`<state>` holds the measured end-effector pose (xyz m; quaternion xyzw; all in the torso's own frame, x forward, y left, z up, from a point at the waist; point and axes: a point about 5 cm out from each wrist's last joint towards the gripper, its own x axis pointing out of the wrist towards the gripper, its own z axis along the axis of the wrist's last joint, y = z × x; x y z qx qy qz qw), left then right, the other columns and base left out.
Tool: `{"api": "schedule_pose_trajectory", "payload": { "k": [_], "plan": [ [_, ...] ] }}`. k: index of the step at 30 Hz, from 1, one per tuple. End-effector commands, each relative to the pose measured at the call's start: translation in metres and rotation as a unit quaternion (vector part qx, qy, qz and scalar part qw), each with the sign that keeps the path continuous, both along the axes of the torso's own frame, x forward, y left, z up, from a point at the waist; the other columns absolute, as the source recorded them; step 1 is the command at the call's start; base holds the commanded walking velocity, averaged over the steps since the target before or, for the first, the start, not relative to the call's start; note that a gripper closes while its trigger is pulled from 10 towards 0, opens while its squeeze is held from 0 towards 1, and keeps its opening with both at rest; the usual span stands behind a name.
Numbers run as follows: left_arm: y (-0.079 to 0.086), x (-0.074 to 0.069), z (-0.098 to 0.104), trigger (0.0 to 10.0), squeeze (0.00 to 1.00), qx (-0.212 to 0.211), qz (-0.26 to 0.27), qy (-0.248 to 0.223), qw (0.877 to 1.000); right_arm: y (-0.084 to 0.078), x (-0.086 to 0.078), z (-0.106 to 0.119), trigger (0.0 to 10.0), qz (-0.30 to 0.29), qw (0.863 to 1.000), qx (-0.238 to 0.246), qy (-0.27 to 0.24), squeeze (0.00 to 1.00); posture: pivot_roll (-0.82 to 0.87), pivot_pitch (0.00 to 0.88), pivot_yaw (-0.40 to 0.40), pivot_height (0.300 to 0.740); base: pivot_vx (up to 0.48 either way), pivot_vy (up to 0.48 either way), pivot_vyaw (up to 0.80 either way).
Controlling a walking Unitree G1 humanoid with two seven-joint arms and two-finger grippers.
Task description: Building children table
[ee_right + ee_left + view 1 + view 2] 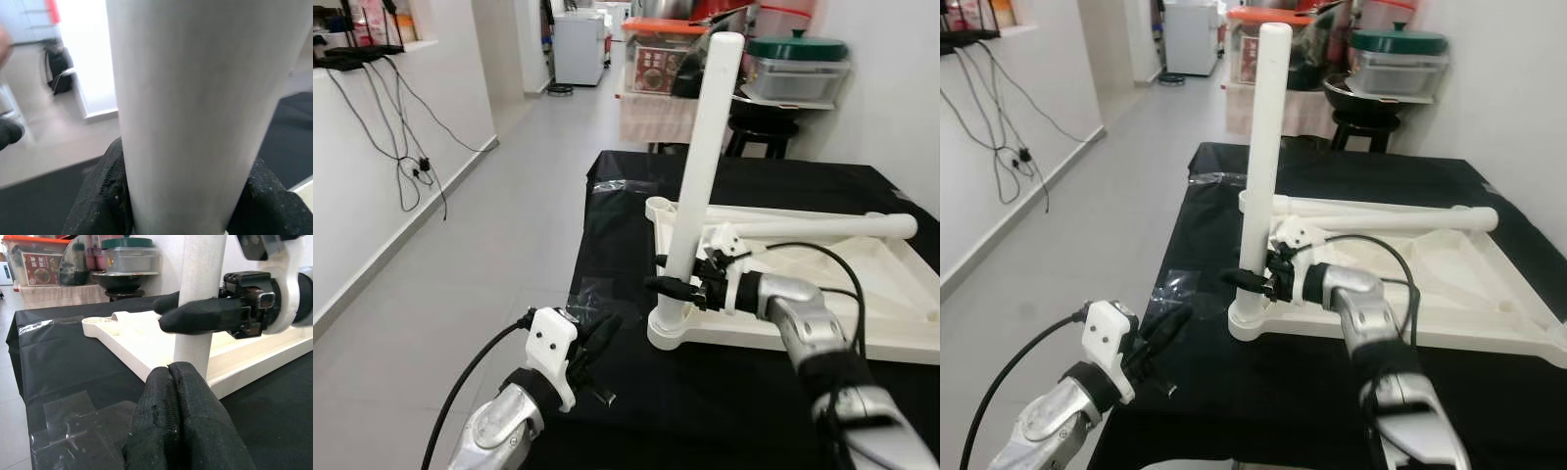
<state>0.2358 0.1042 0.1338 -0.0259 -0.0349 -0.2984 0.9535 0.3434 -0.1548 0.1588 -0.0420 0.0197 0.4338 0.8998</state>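
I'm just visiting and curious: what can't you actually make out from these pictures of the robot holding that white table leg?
- Upright leg: right wrist view sits so close that its surface is a blur; the right gripper hides the clamped part.
- Tabletop: its near right corner is cut off by the eye view's edge.
- Left gripper: its shut fingers block the table cover below in the left wrist view.

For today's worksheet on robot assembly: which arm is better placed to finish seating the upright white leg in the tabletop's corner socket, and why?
Right. The right pincer is shut on the upright leg just above the tabletop socket. The left pincer is shut and empty, apart from the leg, over the black cloth.
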Motion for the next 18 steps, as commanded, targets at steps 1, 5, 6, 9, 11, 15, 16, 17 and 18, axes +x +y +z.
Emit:
{"api": "schedule_pose_trajectory", "payload": {
  "k": [1,5,6,9,11,15,16,17,18],
  "plan": [
    [0.000,-0.001,0.001,10.0,0.00,0.003,-0.003,-0.001,1.000,0.000,-0.001,-0.017,0.0,-0.082,0.996,-0.036,0.013,0.00,0.06,0.000,-0.060,0.740,0.000,0.000,0.00],
    [0.004,-0.001,0.002,10.0,0.00,0.004,-0.005,0.001,1.000,0.055,-0.048,-0.030,0.0,-0.210,0.977,0.004,0.039,0.00,0.04,0.011,-0.046,0.740,0.000,0.000,0.00],
    [0.005,0.000,0.001,10.0,0.00,0.006,-0.006,0.002,1.000,0.060,-0.047,-0.024,0.0,-0.204,0.979,0.004,0.022,0.00,0.02,0.000,-0.026,0.740,0.000,0.000,0.00],
    [0.005,0.002,0.001,10.0,0.00,0.003,-0.007,0.004,1.000,0.050,-0.036,-0.025,0.0,-0.224,0.974,0.002,0.030,0.00,0.03,0.000,-0.043,0.740,0.000,0.000,0.00],
    [0.004,0.003,0.001,10.0,0.00,0.004,-0.011,0.005,1.000,0.046,-0.034,-0.029,0.0,-0.230,0.972,0.008,0.049,0.00,0.03,0.000,-0.051,0.740,0.000,0.000,0.00],
    [0.005,0.004,0.001,10.0,0.00,0.001,0.004,0.001,1.000,0.049,-0.038,-0.026,0.0,-0.237,0.971,-0.016,0.035,0.00,0.02,0.000,-0.045,0.740,0.000,0.000,0.00],
    [0.005,0.004,0.001,10.0,0.00,0.001,0.004,0.001,1.000,0.049,-0.038,-0.026,0.0,-0.237,0.971,-0.016,0.035,0.00,0.02,0.000,-0.045,0.740,0.000,0.000,0.00],
    [0.005,0.004,0.001,10.0,0.00,0.001,0.004,0.001,1.000,0.050,-0.039,-0.025,0.0,-0.244,0.969,-0.017,0.038,0.00,0.03,0.000,-0.044,0.740,0.000,0.000,0.00],
    [0.005,0.004,0.001,10.0,0.00,0.001,0.004,0.001,1.000,0.049,-0.038,-0.025,0.0,-0.249,0.968,-0.016,0.043,0.00,0.03,0.000,-0.044,0.740,0.000,0.000,0.00]
  ]
}}
